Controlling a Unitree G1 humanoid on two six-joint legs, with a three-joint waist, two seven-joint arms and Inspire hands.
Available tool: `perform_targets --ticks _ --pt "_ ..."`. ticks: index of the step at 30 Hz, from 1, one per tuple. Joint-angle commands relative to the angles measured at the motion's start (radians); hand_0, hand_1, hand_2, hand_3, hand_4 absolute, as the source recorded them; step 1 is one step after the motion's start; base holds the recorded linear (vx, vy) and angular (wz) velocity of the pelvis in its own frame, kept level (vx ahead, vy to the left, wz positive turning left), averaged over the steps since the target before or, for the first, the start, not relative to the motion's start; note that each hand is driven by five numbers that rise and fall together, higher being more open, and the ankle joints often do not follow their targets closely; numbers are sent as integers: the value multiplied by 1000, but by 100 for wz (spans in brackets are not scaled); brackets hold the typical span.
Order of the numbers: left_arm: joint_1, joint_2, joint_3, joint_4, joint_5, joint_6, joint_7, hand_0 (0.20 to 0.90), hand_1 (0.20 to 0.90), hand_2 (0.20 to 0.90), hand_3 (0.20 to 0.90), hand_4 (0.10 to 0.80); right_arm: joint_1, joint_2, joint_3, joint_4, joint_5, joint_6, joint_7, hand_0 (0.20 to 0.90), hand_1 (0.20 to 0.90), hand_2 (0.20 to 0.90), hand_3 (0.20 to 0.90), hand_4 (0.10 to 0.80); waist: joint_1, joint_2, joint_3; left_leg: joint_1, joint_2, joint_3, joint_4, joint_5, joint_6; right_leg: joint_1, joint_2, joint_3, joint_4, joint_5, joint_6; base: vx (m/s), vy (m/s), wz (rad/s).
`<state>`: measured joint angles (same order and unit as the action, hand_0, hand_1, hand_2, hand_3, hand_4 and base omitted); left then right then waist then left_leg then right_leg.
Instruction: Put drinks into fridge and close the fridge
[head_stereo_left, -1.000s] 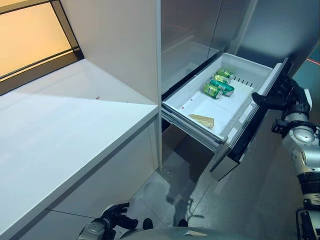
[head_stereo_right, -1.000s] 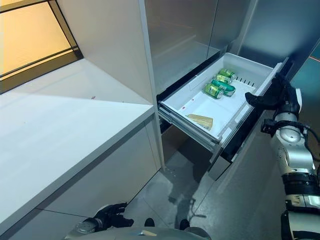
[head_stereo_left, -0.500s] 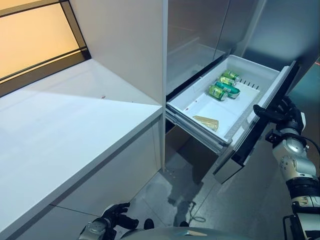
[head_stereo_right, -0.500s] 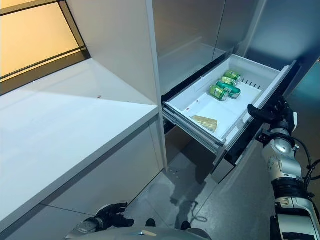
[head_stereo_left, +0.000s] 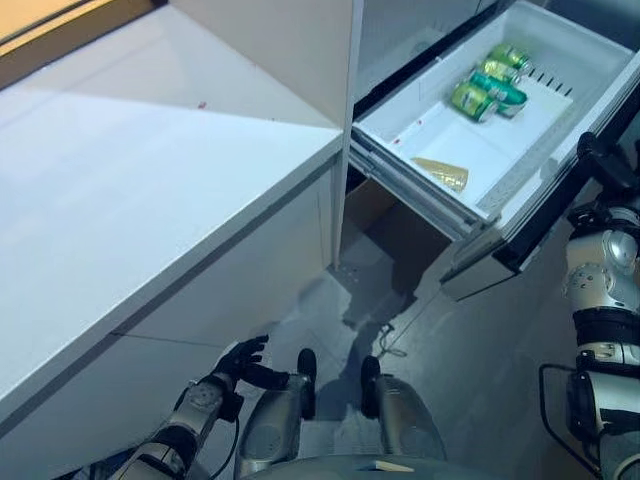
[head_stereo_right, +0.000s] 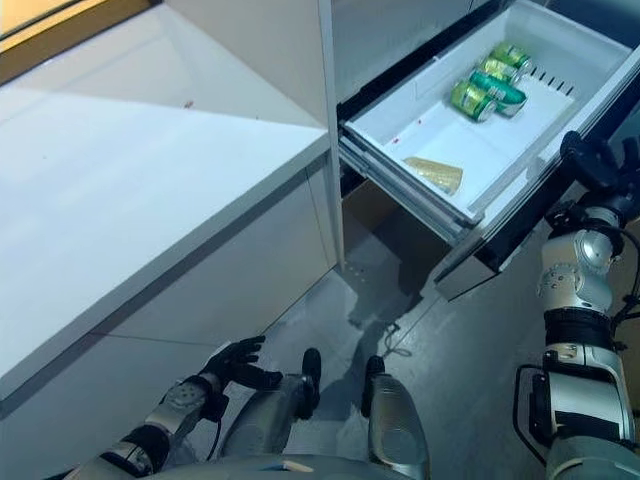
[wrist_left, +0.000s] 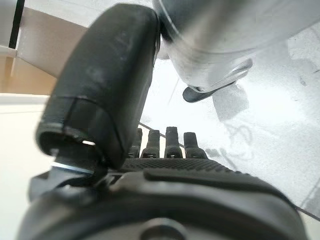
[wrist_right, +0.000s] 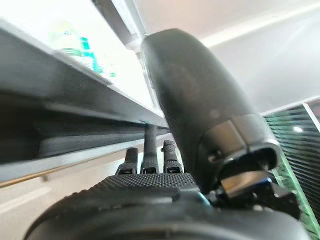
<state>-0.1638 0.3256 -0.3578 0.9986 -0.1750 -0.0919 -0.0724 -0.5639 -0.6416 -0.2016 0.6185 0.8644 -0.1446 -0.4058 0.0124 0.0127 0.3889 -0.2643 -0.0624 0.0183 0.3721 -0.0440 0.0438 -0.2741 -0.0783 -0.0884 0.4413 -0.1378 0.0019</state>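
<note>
The fridge drawer (head_stereo_left: 560, 45) stands pulled out, white inside, with a dark front panel (head_stereo_left: 545, 225). Green cans (head_stereo_left: 487, 88) lie on their sides at its far end; they also show in the right eye view (head_stereo_right: 488, 85). My right hand (head_stereo_right: 590, 160) is at the outer face of the dark front panel, near its top edge. In the right wrist view its fingers (wrist_right: 150, 150) are straight and lie against the panel (wrist_right: 50, 100), holding nothing. My left hand (head_stereo_left: 240, 362) hangs low near the floor, open and empty; it also shows in the left wrist view (wrist_left: 165, 170).
A tan wedge-shaped packet (head_stereo_left: 443, 172) lies in the drawer's near part. A long white counter (head_stereo_left: 130, 180) runs along the left, with a white cabinet wall beside the fridge. Grey floor (head_stereo_left: 480, 370) lies below the drawer.
The camera has tilted down, so the whole picture has shifted. My right hand has stayed at the drawer's front panel. The drawer stands out about as far as before.
</note>
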Motion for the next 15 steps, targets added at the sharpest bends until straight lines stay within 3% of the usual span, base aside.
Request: perform_targets --ticks 1,15 --pt "66 1 -47 -23 -7 7 24 900 900 900 900 800 -4 25 88 -34 21 10 78 900 900 900 900 800 49 8 18 -30 -53 -13 127 -166 68 -28 -10 -24 84 -22 -27 -73 86 1" --pt "70 -1 -46 -30 -31 0 22 900 900 900 900 800 -162 57 228 -59 13 52 365 900 900 900 900 800 106 14 58 -77 -66 -46 136 -135 53 -75 -11 -45 139 -29 -27 8 37 -1"
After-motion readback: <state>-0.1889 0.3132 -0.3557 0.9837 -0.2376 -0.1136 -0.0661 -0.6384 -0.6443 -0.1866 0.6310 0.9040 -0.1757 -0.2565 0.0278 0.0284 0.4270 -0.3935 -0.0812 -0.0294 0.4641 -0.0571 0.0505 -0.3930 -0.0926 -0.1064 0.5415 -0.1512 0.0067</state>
